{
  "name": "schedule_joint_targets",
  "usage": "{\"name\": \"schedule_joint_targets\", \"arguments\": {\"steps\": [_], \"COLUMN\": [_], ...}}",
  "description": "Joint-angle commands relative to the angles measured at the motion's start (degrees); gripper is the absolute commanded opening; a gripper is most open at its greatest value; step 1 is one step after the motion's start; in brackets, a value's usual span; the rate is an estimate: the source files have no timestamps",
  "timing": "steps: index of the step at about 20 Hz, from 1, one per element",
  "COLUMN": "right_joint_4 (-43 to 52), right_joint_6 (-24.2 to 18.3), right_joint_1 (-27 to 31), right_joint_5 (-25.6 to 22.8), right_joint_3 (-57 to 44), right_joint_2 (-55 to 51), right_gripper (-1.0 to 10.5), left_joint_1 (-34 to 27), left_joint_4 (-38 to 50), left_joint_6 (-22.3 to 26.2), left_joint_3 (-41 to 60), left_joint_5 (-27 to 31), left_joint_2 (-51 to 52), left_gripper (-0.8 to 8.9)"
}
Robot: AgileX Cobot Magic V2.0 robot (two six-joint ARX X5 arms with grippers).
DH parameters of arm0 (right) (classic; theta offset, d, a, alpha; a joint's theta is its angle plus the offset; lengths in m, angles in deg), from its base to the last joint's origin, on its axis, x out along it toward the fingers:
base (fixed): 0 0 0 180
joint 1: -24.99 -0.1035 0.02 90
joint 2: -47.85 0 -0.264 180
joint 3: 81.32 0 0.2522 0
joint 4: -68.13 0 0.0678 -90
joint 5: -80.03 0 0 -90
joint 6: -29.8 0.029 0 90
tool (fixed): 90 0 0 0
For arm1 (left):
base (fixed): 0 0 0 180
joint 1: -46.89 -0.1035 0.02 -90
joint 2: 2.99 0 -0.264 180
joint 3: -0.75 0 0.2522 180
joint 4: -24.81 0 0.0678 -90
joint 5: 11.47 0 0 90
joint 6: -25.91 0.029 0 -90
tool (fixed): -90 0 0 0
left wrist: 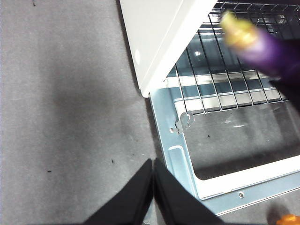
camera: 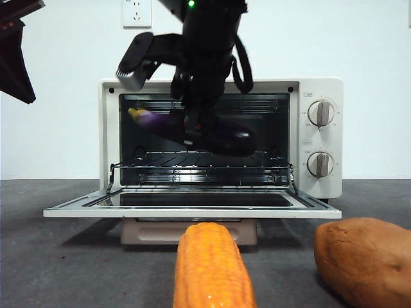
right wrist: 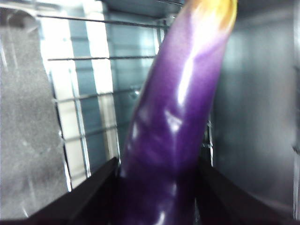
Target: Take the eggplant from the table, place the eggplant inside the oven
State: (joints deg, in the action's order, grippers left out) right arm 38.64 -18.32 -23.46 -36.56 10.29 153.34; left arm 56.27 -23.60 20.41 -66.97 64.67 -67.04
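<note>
The right gripper (camera: 192, 131), jaws clamped on the eggplant (camera: 215, 135), holds it apparently just above the wire rack (camera: 205, 168) in the open oven (camera: 321, 141); next, lower and release, while the left gripper (left wrist: 153, 187) waits closed

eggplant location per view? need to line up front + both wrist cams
Front view: the long glossy dark-purple eggplant hangs in the oven opening above the wire rack, held by the right end effector.
Left wrist view: blurred, at the upper right corner, over the rack.
Right wrist view: fills the centre, between the black jaws.
Shared landmark: the rack of the cream-white toaster oven.
</note>
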Motion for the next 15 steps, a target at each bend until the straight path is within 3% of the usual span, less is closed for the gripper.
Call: {"name": "schedule_joint_targets", "arguments": {"steps": [1, 4, 15], "right_joint_4": [1.7, 3.7, 3.6], "right_joint_6": [-1.5, -0.5, 2.8], "right_joint_1": [-0.5, -0.5, -0.2], "right_joint_5": [-0.9, -2.6, -3.7], "right_joint_3": [0.9, 0.9, 0.9], "right_joint_2": [1.8, 2.4, 2.4], "right_gripper": [2.6, 3.1, 3.1], "left_joint_1": [0.0, 0.0, 0.0], "left_joint_4": [0.4, 0.4, 0.0], "left_joint_6": [0.3, 0.3, 0.3], "left_joint_3": [-0.6, -0.6, -0.6], "left_joint_5": [-0.3, -0.3, -0.3], "left_joint_2": [-0.3, -0.3, -0.3], "left_gripper": [0.06, 0.06, 0.06]}}
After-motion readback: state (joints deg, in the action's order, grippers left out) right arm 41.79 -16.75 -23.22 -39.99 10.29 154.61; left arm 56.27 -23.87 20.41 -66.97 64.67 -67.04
